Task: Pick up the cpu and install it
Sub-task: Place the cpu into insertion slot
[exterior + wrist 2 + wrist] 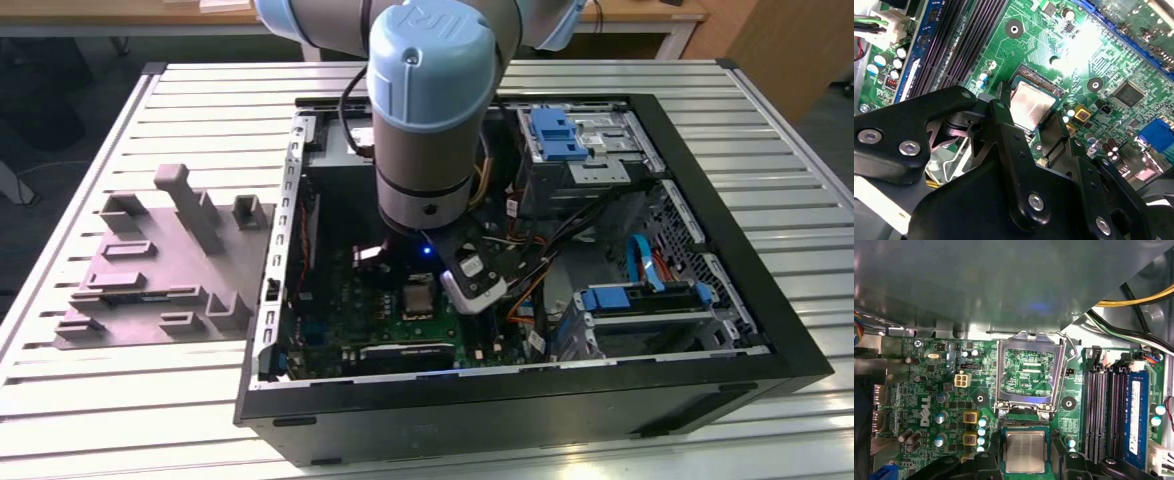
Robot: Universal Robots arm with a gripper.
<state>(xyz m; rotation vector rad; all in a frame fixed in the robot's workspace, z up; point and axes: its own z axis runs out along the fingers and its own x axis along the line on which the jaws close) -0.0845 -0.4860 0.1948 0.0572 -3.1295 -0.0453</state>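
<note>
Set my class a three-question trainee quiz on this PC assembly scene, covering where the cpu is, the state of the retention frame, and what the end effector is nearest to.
1. True or false: the cpu lies on the grey tray outside the computer case.
2. The metal retention frame is: A) flipped open, B) closed over the cpu, C) taken off the motherboard.
3. Which part is the end effector nearest to?

Key:
1. False: it is at the socket on the motherboard, inside the case.
2. A.
3. The cpu.
</note>
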